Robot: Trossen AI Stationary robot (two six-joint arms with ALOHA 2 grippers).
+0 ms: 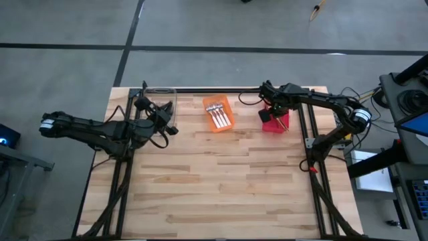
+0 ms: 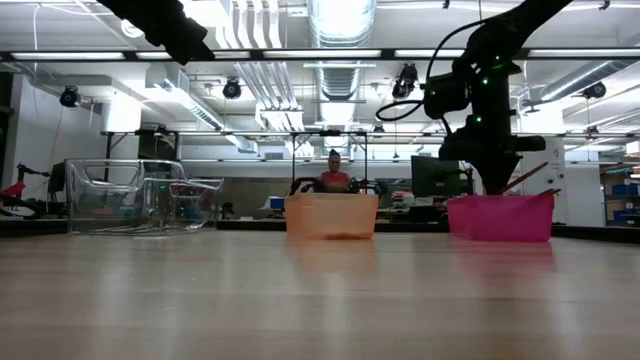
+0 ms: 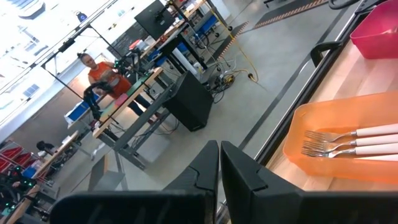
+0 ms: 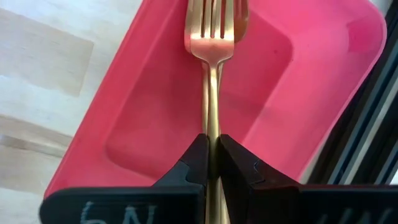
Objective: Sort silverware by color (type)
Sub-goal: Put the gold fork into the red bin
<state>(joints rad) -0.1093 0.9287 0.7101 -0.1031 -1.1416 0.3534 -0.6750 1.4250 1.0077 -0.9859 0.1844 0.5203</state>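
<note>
While the right arm works over the red bin, the scene reads as follows.

Right gripper (image 4: 212, 163): its fingers are pressed together on the handle of a gold fork (image 4: 213, 37), with only the slim handle between them.
Gold fork and fingers: the handle runs straight out from between the two fingers, the tines point away from the wrist, and the head lies over the floor of the red bin (image 4: 155, 124); whether the tines touch the bin floor cannot be told.
Right gripper, seen from above: it sits over the red bin (image 1: 275, 122) at the far right part of the worktop (image 1: 221, 187).
Low view: the right arm comes down into the red bin (image 2: 500, 217), and slim handles stick up slantwise over the bin's rim.
Left gripper (image 3: 219, 163): its fingers are closed against each other with nothing between them.
Left gripper, seen from above: it hangs at the far left part of the worktop, beside the clear bin (image 1: 160, 100).
White-handled forks (image 3: 348, 142): they lie side by side in the orange bin (image 3: 298, 134), tines toward the same end, well apart from both sets of fingers.
Orange bin, seen from above: it stands between the clear bin and the red bin along the far edge.
Person (image 2: 335, 172): standing in the room beyond the worktop, behind the orange bin in the low view.
</note>
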